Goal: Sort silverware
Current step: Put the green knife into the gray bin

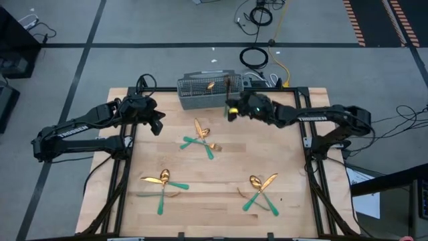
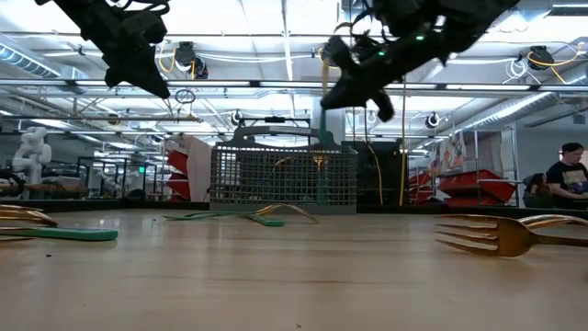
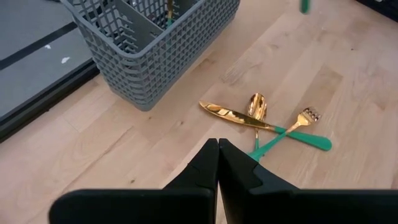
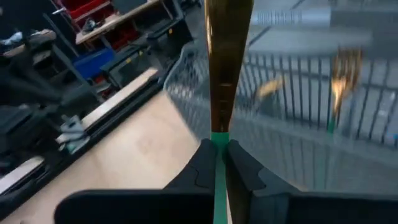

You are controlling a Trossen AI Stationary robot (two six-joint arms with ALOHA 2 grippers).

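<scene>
Gold-headed, teal-handled silverware lies flat on the table in three crossed piles: a centre pile point(image 1: 199, 138) point(image 3: 261, 121), a near-left pile point(image 1: 162, 182) and a near-right pile point(image 1: 259, 191). My right gripper point(image 1: 233, 111) point(image 2: 354, 85) hovers just near of the grey mesh basket point(image 1: 207, 90) and is shut on one piece point(image 4: 227, 68). My left gripper point(image 1: 158, 124) point(image 3: 217, 144) is shut and empty, raised above the table left of the centre pile. A few pieces point(image 4: 341, 68) stand inside the basket. My right gripper pinches the piece by its teal handle point(image 4: 219, 142), just below where the long flat gold head begins. The gold head point(image 2: 323, 66) sticks out past the fingertips and points up. The piece is lifted clear of the table, close to the basket.
The basket point(image 2: 283, 176) stands at the table's far edge, in the middle. Bare wood point(image 1: 221, 167) lies between the piles. A fork point(image 2: 501, 234) lies near the low camera. Cables point(image 1: 257, 57) lie on the floor beyond the table, and a person point(image 2: 568, 175) stands far behind.
</scene>
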